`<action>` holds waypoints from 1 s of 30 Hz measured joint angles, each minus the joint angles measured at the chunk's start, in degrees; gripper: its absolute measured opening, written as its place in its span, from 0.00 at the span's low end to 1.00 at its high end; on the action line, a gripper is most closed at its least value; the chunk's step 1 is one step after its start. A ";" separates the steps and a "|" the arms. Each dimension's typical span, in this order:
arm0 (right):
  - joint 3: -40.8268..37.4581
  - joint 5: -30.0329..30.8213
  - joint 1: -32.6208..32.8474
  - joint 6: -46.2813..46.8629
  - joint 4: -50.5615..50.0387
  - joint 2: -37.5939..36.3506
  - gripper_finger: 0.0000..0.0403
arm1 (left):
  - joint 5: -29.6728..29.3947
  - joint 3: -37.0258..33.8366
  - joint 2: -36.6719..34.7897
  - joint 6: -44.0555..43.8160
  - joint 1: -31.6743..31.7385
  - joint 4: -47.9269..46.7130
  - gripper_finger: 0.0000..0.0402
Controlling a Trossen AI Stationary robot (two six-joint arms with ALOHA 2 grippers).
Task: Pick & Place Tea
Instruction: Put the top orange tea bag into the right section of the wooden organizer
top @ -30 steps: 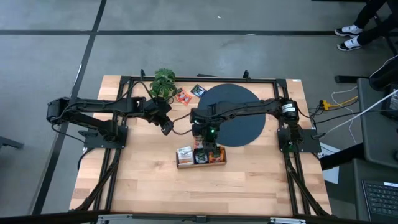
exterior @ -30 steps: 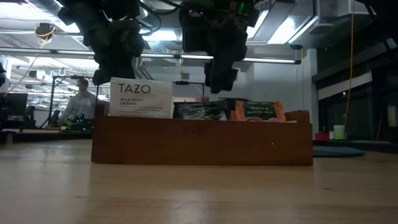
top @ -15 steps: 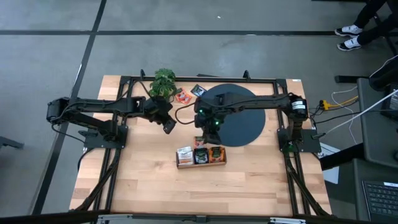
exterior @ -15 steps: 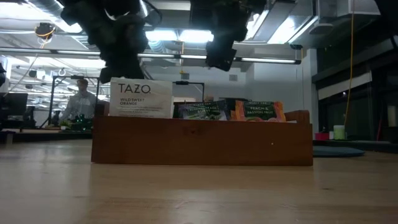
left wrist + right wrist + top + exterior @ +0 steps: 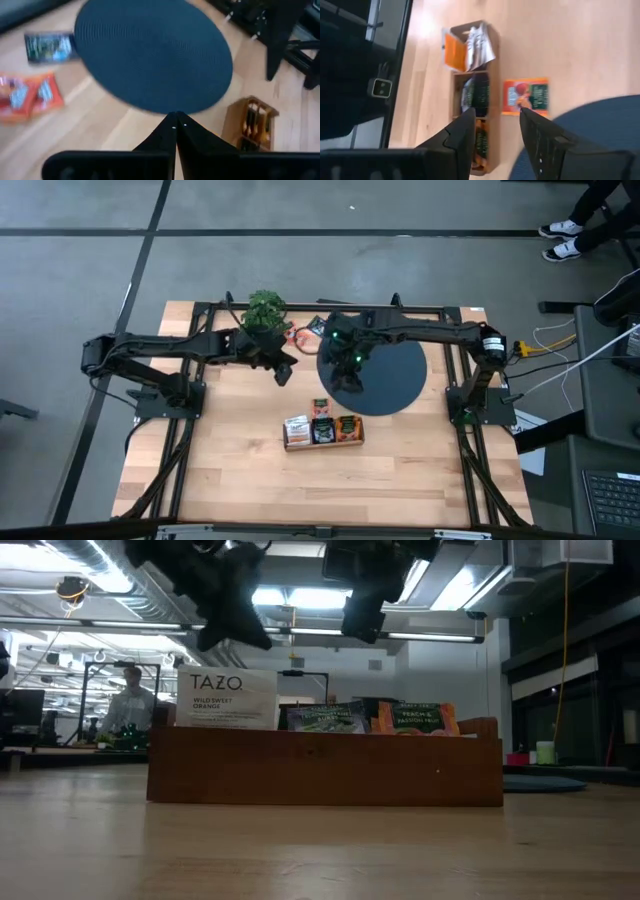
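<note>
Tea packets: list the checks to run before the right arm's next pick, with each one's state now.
1. Right gripper open and empty: ok.
2. Left gripper shut, holding nothing: ok.
3. Loose tea packets lying flat beside the plant: ok.
4. Orange packet inside the wooden tray: not ok, it lies on the table beside it.
5. Free room in the tray's compartments: cannot tell.

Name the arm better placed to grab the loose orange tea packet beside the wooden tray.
Right: the right hand is open and faces the flat orange tea packet; the left hand is shut.
</note>
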 joint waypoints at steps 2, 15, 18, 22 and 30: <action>-0.36 -0.02 -1.14 0.07 0.77 -0.69 0.39 | -1.14 1.96 1.72 1.97 0.20 -0.02 0.01; -0.68 4.46 -5.76 3.23 7.16 -1.38 0.39 | -2.59 14.63 15.34 9.70 8.66 -9.28 0.01; -0.68 7.51 -6.89 4.40 8.07 -1.38 0.39 | -3.97 16.29 17.59 11.01 10.92 -9.80 0.01; -0.68 11.29 -8.47 5.86 8.06 -1.38 0.39 | -4.61 17.79 20.13 11.96 13.71 -10.83 0.01; -0.68 13.02 -11.60 6.21 6.61 -1.38 0.39 | -3.76 17.84 24.23 16.21 16.19 -10.66 0.01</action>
